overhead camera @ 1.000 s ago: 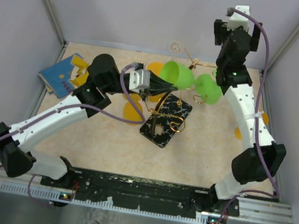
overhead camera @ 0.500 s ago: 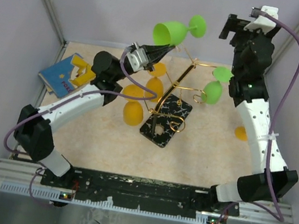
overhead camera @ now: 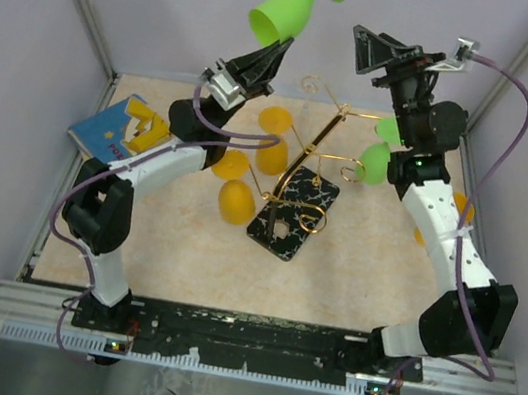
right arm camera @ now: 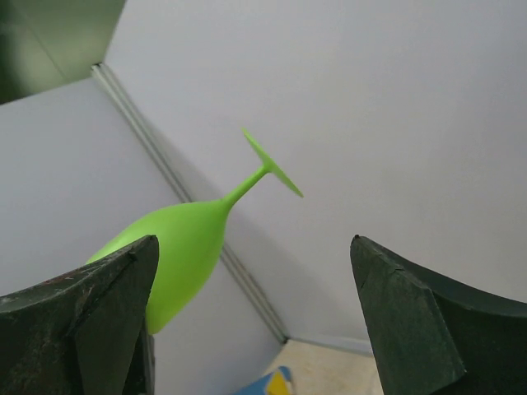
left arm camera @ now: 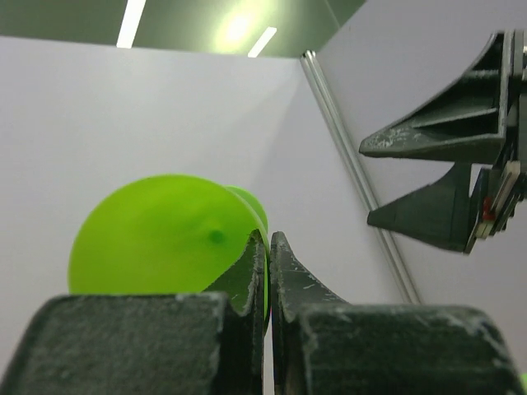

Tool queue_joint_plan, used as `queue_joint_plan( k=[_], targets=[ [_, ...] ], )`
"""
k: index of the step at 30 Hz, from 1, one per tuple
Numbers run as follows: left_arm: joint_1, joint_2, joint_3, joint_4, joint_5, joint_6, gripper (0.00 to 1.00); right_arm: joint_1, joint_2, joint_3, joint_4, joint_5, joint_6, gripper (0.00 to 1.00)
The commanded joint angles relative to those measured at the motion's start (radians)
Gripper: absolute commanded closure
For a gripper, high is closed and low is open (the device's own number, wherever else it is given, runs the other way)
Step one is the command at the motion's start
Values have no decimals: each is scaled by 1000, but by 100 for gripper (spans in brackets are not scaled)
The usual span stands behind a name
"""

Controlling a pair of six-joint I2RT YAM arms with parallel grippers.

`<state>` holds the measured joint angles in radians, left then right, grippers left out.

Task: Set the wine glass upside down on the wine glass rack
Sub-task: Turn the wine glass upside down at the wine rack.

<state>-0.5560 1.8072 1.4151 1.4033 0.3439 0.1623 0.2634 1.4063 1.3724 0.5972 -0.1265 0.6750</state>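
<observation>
While the left fingers (overhead camera: 267, 58) are pinched shut on the rim of the green wine glass (overhead camera: 283, 12), the glass is held high in the air above the back of the tabletop (overhead camera: 353, 273). It is tilted, with its stem and foot pointing up and away from the arm, well apart from the rack (overhead camera: 316, 143). The right fingers (overhead camera: 375, 49) stand wide open with nothing between them. They are raised near the glass's foot but not touching it, and their own camera sees the glass some way ahead. The rack's gold wire rises from a black marbled base (overhead camera: 291, 220). 2 orange glasses (overhead camera: 271, 153) cluster at its left side, and 1 more green glass (overhead camera: 376, 162) is at its right end. A blue book (overhead camera: 102, 135) lies near the tabletop's left edge.
</observation>
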Motion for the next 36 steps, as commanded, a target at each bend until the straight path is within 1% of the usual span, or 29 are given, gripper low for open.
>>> queue_joint_plan(
  k=[1,3,8,13,19,23,25,36],
  targets=[
    [30,34,45,153,-1,-109,100,-2,49,47,216,-113,255,1],
    [46,30,48,154,6,-117,100,0,65,73,182,-120,250,1],
    [56,7,22,160,24,-103,100,5,102,106,169,-142,251,1],
    [58,0,12,139,17,-64,100,11,169,151,225,-204,337,1],
    [61,-19,-2,140,36,-59,100,25,223,197,280,-243,380,1],
    [63,-20,0,170,89,-72,100,29,281,245,326,-273,449,2],
    [64,-24,10,172,114,-81,100,32,291,258,329,-282,458,3],
    [65,-45,51,158,124,-90,100,45,288,261,351,-288,462,3]
  ],
)
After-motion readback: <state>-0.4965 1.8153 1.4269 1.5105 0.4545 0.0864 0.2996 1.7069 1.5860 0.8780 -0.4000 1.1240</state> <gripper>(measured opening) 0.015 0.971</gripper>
